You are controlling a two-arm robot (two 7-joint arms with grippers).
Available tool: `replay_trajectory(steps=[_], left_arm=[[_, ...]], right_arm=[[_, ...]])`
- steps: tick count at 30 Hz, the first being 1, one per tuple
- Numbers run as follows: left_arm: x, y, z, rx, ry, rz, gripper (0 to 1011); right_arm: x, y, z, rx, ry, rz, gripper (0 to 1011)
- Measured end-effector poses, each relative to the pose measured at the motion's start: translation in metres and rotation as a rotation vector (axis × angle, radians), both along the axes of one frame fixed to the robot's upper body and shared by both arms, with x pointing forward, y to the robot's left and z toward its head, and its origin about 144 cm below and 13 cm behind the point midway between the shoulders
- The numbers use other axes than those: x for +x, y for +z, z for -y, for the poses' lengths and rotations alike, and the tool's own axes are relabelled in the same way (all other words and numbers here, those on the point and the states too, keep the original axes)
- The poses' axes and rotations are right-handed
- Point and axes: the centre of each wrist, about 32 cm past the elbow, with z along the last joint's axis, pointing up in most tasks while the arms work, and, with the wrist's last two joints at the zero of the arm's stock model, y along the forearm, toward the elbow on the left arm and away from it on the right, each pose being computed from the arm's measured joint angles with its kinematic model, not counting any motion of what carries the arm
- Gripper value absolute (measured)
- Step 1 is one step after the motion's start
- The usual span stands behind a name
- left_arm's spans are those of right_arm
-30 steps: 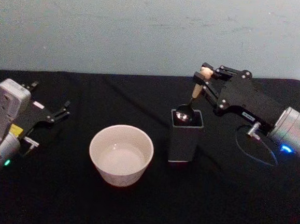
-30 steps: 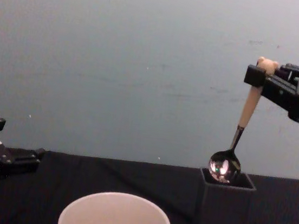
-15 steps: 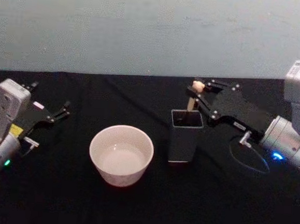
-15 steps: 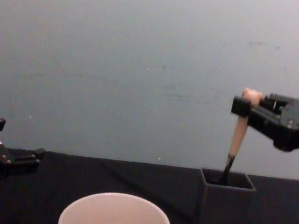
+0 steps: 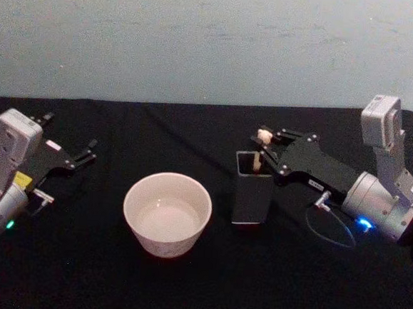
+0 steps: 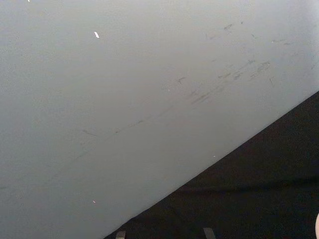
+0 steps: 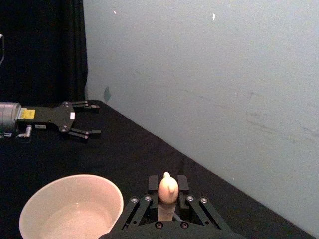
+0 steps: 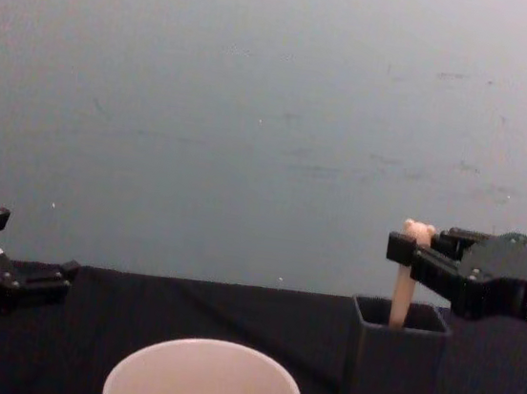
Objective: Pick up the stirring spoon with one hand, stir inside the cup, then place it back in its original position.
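The stirring spoon [image 8: 406, 282] stands in the dark grey square holder [image 8: 394, 372], its beige handle and bear-head knob [image 5: 262, 137] sticking out above the rim; its bowl is hidden inside. My right gripper [image 5: 262, 144] is shut on the handle just under the knob, right above the holder [image 5: 253, 187]. In the right wrist view the knob [image 7: 168, 188] sits between the fingers. The cream cup [image 5: 166, 213] stands to the holder's left, also seen as the cup [image 7: 72, 208] and the cup [image 8: 204, 382]. My left gripper [image 5: 85, 154] rests open at the far left, away from everything.
A black cloth covers the table [image 5: 182, 281], with a pale wall behind it. There is free room in front of the cup and between the cup and the left arm [image 5: 4, 174]. A blue-lit cable loops by the right wrist [image 5: 333, 225].
My right gripper has come down with the spoon: its bowl went from just above the holder's rim to deep inside, leaving the handle top showing. The left arm has not moved.
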Motion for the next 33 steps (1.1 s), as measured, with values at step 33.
replay_trajectory(steps=[33], left_arm=[[0.0000, 0.0000, 0.0000, 0.000, 0.000, 0.000, 1001]], right_arm=[[0.0009, -0.0109, -0.0042, -0.014, -0.027, -0.047, 436]])
